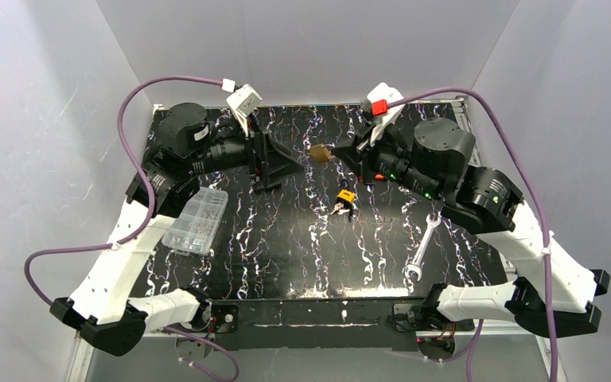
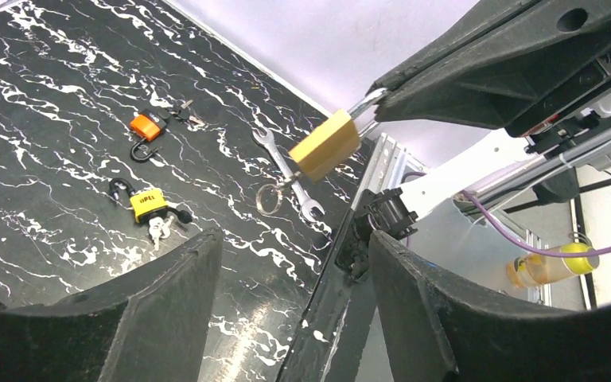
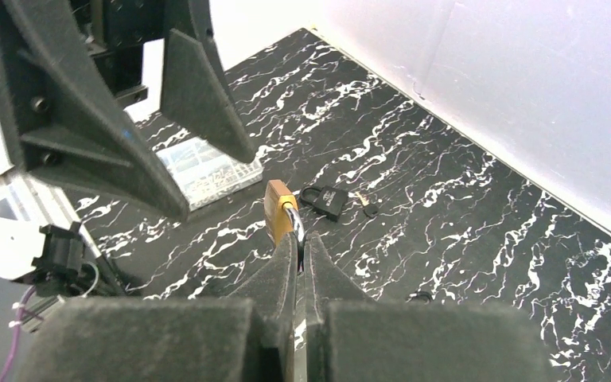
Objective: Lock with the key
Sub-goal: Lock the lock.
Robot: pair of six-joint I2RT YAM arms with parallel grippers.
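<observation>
Left wrist view: padlock [image 2: 326, 145] held in mid-air, shackle pinched in the closed right gripper [image 3: 297, 243]. Its long axis points body-first at the left gripper [image 2: 293, 243], which is wide open, empty and nearer. Key ring [image 2: 269, 197] dangles from the padlock's bottom end.

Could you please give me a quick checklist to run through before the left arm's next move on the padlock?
1. Right pincer shut on the shackle of the brass padlock: ok.
2. Padlock held above the table: ok.
3. Left pincer open, opposite the padlock: ok.
4. Key ring hanging under the padlock body: ok.
5. Shackle pushed fully home: cannot tell, the pincer hides it.
</observation>
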